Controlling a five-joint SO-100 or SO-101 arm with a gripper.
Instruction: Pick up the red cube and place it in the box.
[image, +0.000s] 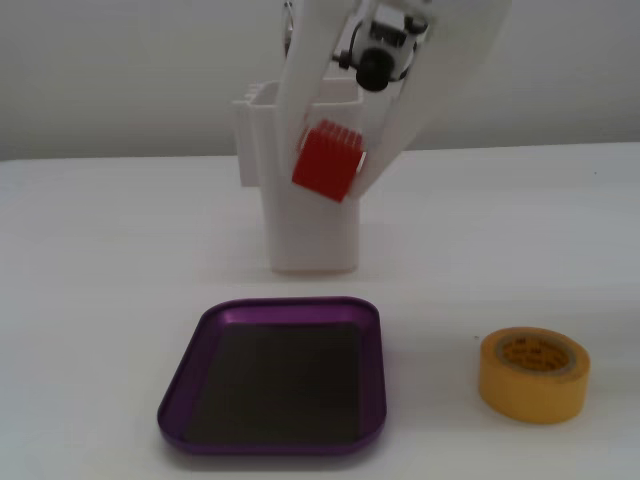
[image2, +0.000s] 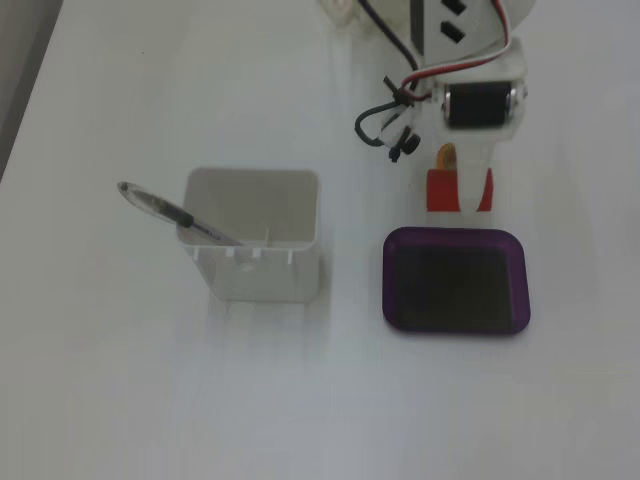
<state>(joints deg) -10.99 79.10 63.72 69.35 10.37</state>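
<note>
The pincer was closed on the red cube, holding it clear of the table, its white fingers pressed against opposite sides of the block. In a fixed view from above, the cube sat just short of the near rim of the box, which lay below and slightly ahead of the pincer, empty. The block looked light and stiff, likely printed plastic; its finely ridged sides probably gave the fingers some bite, so a hold across the flat opposite faces seemed sound, though the cube hung tilted in the grasp and might rotate if the squeeze eased. Behind the pincer in the front-on view stood a tall white container, which held a pen leaning over its edge. A yellow tape roll lay below and well off to one side. The white table was plain, smooth and mostly bare, leaving open room around the box.
</note>
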